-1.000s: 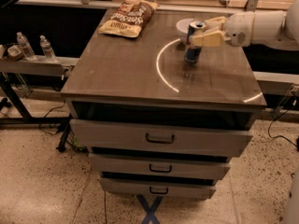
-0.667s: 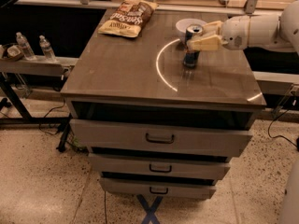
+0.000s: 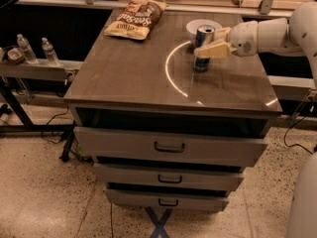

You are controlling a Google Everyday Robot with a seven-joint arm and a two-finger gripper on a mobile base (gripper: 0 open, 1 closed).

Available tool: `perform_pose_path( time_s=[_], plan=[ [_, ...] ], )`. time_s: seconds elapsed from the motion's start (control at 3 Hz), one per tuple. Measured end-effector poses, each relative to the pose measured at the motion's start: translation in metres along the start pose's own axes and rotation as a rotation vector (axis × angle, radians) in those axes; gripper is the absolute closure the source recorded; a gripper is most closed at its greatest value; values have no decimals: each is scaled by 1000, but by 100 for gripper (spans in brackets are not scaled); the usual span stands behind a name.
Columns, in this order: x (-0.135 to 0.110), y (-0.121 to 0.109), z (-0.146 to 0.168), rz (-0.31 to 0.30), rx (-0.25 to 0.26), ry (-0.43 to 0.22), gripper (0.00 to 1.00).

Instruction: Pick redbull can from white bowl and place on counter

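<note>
Camera view — single entry.

Item 1, redbull can [image 3: 201, 63]: upright, out of the white bowl [image 3: 194, 26], just in front of it, over the back right part of the desk [image 3: 129, 73]. Its base looks at or barely above the glossy top; contact cannot be confirmed.

Change noted: against the frames of a second ago the can sits in nearly the same spot, if anything a touch lower. Judged meaning: the lift-out is done and the placing is at its last step, the letting go under way.

Item 2, end effector [image 3: 203, 44]: reaches in from the right on a white arm, its beige fingers [image 3: 214, 50] bracketing the can at mid-height — widely spaced, opening to release the can.

Item 3, white bowl: empty as far as shows, partly behind the can.

Other stock: chip bag [image 3: 134, 20] at the desk's far left; two water bottles [image 3: 26, 48] on the side shelf.
</note>
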State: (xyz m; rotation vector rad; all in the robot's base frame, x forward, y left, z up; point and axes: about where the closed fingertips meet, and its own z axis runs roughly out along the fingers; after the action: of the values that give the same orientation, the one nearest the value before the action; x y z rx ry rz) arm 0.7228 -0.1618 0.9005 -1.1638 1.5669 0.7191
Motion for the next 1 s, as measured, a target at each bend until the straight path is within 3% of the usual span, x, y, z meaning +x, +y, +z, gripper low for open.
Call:
perform_pose_path(
  time_s=[0.33, 0.67, 1.0],
  plan=[
    [5, -8, -12, 6, 37, 19, 0],
    [3, -23, -59, -5, 154, 48, 0],
    [-12, -33, -134, -20, 348, 90, 0]
  ],
)
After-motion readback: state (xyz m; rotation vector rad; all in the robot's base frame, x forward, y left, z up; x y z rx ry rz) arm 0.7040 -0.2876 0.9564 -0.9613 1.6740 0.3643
